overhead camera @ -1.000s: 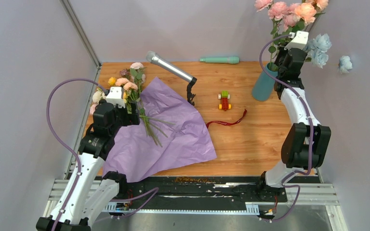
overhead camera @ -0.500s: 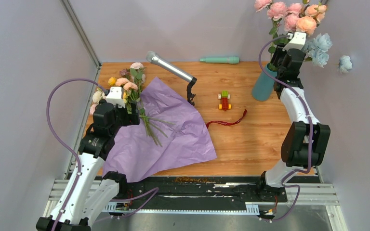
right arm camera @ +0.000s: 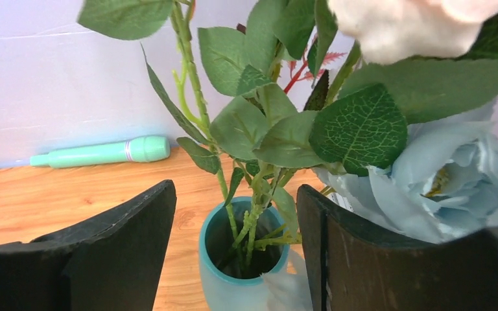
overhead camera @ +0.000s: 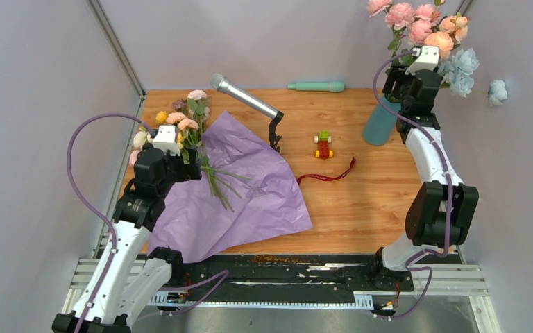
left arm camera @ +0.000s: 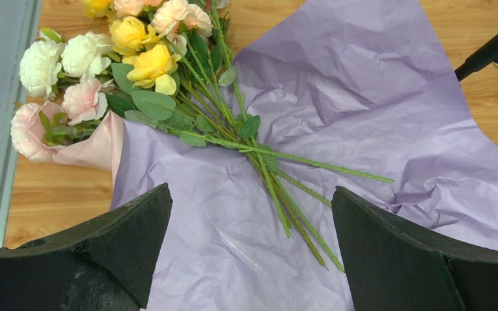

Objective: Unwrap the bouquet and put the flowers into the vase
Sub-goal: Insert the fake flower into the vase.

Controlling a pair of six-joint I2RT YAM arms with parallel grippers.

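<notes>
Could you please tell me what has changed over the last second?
The right tool opened, letting go of the flowers now standing in the vase, and shifted slightly left. The left tool, the loose flowers on the purple paper and the red ribbon stayed put.

Over the last second I let my right claw [right arm camera: 235, 207] spread from a tight close, until its jaws stood either side of the stems [right arm camera: 254, 223] without pinching them. Once released, the flowers [overhead camera: 416, 19] dropped a little into the vase [overhead camera: 380, 122], and the peach bloom [overhead camera: 443, 41] sank lower. The claw itself swung slightly left.
</notes>
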